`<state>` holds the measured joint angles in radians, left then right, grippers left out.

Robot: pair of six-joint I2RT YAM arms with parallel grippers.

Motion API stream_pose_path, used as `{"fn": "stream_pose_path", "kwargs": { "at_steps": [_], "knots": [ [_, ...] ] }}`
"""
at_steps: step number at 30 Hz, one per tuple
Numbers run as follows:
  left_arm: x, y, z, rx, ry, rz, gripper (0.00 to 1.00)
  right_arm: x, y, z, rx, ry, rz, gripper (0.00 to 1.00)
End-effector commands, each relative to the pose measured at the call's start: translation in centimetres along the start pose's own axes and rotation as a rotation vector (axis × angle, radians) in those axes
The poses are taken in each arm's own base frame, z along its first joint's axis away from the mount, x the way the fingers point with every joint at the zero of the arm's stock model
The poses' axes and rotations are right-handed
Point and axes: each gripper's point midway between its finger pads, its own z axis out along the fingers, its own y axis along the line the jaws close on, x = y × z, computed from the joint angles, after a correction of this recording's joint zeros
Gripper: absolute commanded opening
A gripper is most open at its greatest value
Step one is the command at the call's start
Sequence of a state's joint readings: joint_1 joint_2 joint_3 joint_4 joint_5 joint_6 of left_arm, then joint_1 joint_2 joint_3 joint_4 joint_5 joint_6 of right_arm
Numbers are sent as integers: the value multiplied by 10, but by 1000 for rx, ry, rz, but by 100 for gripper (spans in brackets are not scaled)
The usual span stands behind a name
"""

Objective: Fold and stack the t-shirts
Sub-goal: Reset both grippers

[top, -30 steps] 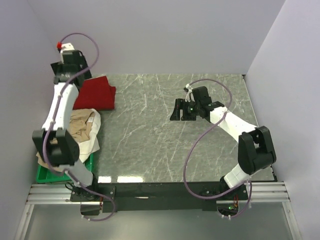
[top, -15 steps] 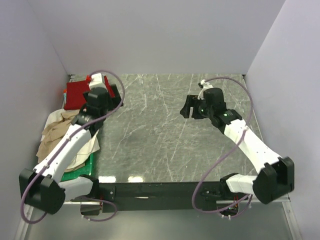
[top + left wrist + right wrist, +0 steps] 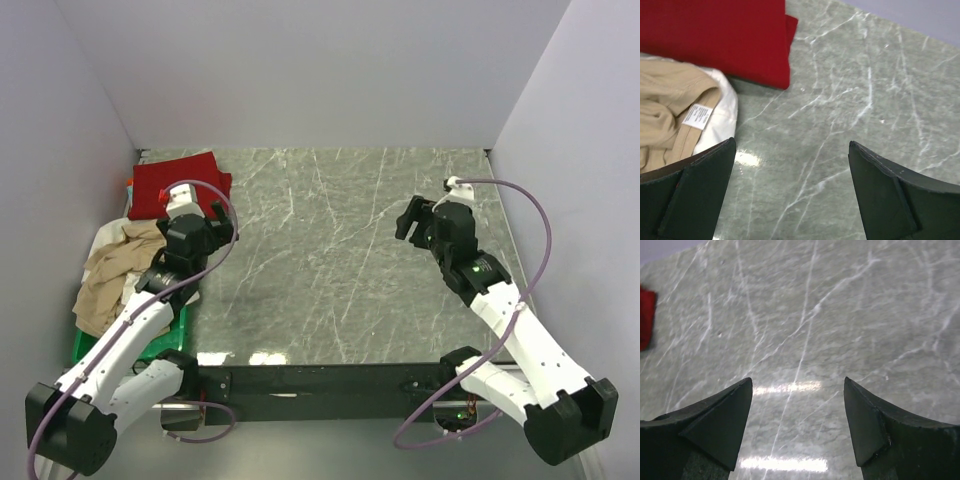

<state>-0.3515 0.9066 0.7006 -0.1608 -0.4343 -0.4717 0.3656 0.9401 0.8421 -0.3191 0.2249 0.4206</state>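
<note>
At the near-left corner of the counter [image 3: 330, 290] a green tray [image 3: 84, 347] peeks out from under a loose heap of cloth: a crumpled beige shirt [image 3: 115, 272] lies on top of a white shirt [image 3: 178, 292], and both spill off the tray onto the marble. From the left wrist the beige shirt [image 3: 665, 107] shows its collar and a small white label [image 3: 698, 116], with the white shirt's [image 3: 724, 117] edge curving round it. Just past the heap, near the left edge, the left gripper [image 3: 219, 222] hangs over bare marble beside the cloth; its jaws are spread wide with nothing between them, and in its own camera the left gripper [image 3: 791, 145] frames only stone. Across the counter, toward the right edge and about as far back, the right gripper [image 3: 408, 217] points left over an open stretch of marble, jaws likewise wide apart and empty, as the right gripper [image 3: 798, 382] shows in its wrist view. Farthest back, in the far-left corner, a dark red shirt [image 3: 178, 184] lies folded flat, its near edge touching the pale heap; the left wrist sees the dark red shirt [image 3: 715, 35] as a neat rectangle, and a sliver of it [image 3: 645, 317] shows in the right wrist view.
</note>
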Motion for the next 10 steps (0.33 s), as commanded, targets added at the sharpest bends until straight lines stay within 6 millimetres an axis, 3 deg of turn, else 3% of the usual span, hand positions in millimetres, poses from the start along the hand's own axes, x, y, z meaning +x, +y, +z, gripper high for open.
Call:
{"fn": "stream_pose_path", "kwargs": {
  "at_steps": [1,10],
  "knots": [
    [-4,6,0,-21,-42,-1,99,-15,-19,-2,96,-97,46,80],
    [1,16,0,-74,-45,-17,99,-10,-32,-1,154,-111,66,80]
  ]
}}
